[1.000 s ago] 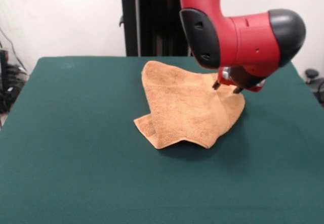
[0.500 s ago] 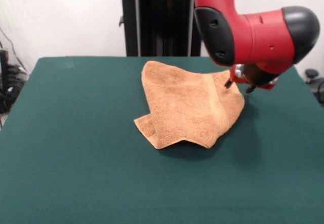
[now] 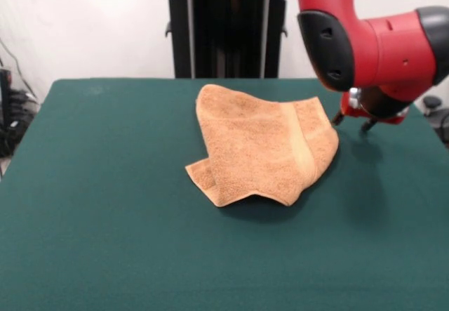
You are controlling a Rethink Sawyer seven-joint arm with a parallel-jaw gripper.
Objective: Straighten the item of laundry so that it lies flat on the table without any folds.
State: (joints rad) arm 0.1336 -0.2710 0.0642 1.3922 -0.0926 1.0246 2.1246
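- Facing the robot, the front view shows the towel [image 3: 263, 146] rumpled mid-table [image 3: 105, 220], a near corner folded under.
- Gripper [image 3: 351, 123] hovers just beside its edge, apparently spread and empty, between grasps.
- Next: pinch the folded corner, pull outward.

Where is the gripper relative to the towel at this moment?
In the front view the gripper hangs at the picture's right, just beyond the towel's right edge and apart from it, over bare table, holding nothing.

arm [image 3: 379, 41] cut off at right edge; table [image 3: 105, 241] cut off at bottom; towel [image 3: 263, 146] underside hidden
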